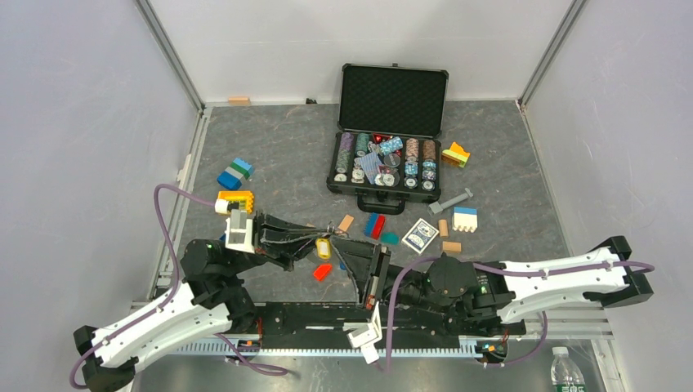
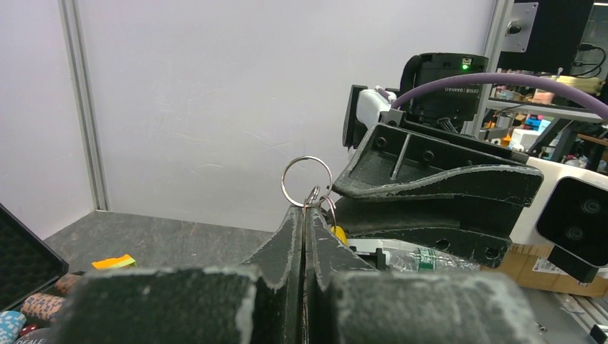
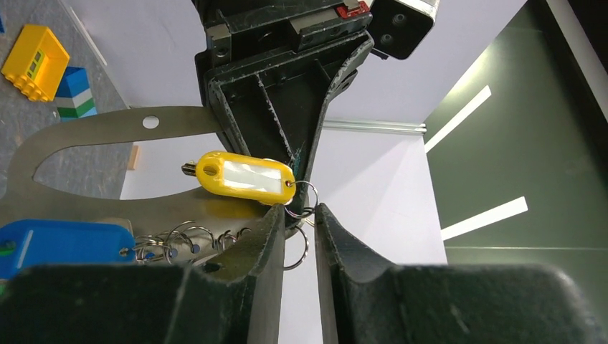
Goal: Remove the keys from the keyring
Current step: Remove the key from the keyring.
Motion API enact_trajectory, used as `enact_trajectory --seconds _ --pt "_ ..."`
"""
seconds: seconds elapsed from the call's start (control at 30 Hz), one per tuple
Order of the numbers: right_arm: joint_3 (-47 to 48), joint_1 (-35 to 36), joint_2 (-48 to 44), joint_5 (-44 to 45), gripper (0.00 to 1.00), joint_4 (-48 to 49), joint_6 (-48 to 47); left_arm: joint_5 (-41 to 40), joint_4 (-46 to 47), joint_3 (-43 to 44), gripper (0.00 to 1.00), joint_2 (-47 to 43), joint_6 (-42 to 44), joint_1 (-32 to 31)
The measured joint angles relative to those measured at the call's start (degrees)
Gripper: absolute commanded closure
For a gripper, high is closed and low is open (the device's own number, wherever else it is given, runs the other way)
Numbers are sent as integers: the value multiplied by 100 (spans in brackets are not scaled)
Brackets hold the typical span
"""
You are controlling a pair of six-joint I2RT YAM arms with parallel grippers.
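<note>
Pale walls (image 1: 82, 122) enclose the dark grey tabletop (image 1: 286, 147) beneath the held keyring (image 2: 307, 180).

The right gripper (image 3: 300, 215) fills the bottom edge. Its two dark fingers (image 3: 251, 272) stand a little apart, leaving a narrow gap. Just above that gap hangs a small wire keyring (image 3: 305, 195), held at the closed tips of the left gripper (image 3: 304, 168), which points down from the top. A yellow key tag (image 3: 244, 176) with a white label sticks out to the left from the keyring. At lower left, a blue key tag (image 3: 57, 244) sits beside a cluster of wire rings (image 3: 179, 236), in front of a flat grey metal plate (image 3: 86, 132). At top left, a yellow toy block (image 3: 32, 61) and a blue, white and green block (image 3: 72, 94) rest on the grey mat (image 3: 29, 14).
</note>
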Motion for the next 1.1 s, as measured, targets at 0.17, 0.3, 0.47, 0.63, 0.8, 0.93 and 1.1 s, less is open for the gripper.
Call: enact_trajectory --seconds 0.17,0.3,0.47,0.63,0.8,0.93,1.1 --pt "0 120 -4 168 65 15 -164 2 2 -7 98 -24 -20 0" --pt "0 240 -9 260 64 15 -256 4 -2 -11 98 -85 -31 0" --pt "0 396 -9 435 65 15 -389 4 -2 -11 98 -125 -46 0" --pt "7 415 -39 560 65 26 -553 13 -4 -11 98 -118 -129 -2" --pt "201 413 -52 621 65 20 -669 48 2 -11 98 -76 -216 -2" --pt "304 413 -72 623 65 39 -706 129 13 -11 98 -28 -282 -2" --pt "319 413 -72 658 65 9 -734 225 20 -11 98 20 -358 -2"
